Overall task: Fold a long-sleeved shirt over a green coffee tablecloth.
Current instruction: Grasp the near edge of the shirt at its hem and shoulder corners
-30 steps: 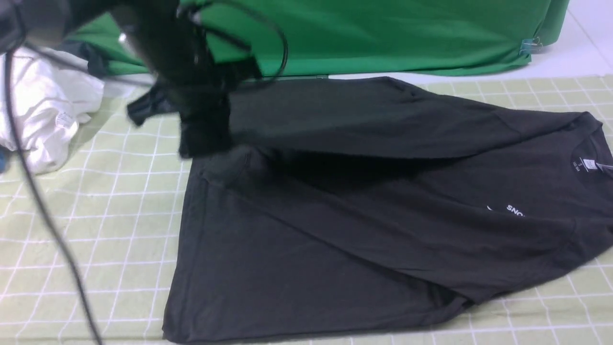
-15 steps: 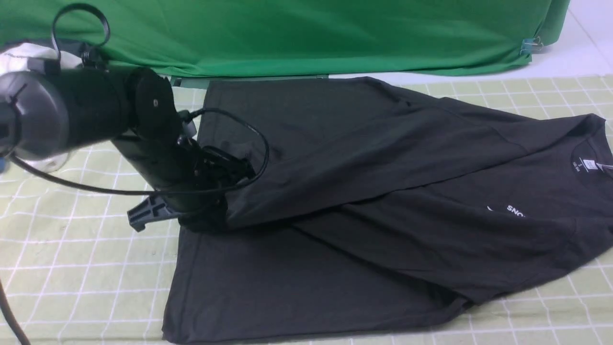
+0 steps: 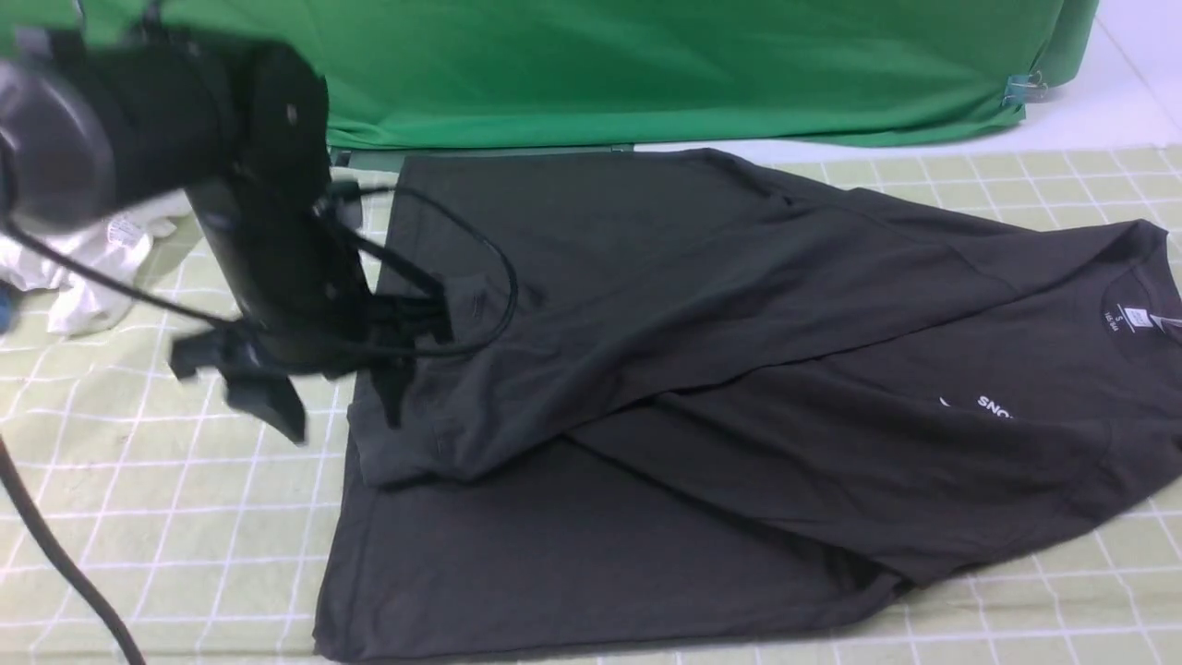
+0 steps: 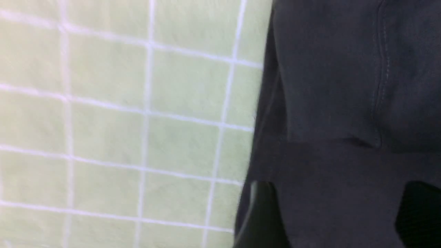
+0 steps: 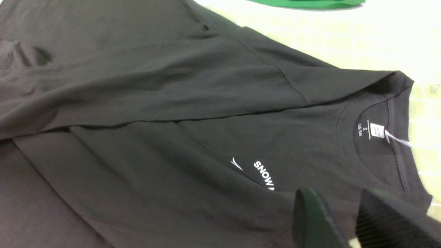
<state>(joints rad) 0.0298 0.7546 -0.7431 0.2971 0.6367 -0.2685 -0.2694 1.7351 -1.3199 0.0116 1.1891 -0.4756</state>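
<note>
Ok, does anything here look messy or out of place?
The long-sleeved shirt lies askew on the green coffee tablecloth, its folded-over sleeve end rumpled. A crumpled white garment sits at the cloth's far left.

**Background of the work area, front view.**
A bright-green fabric sheet spans the whole rear of the scene, draped in shallow folds, with its lower hem resting on the surface below. A small metal clip is fixed at its lower right corner. Beyond that corner lies a plain white surface, crossed by a faint seam line. At far left a crumpled white garment lies in a heap. Illumination is even and diffuse, with soft shadows.
</note>
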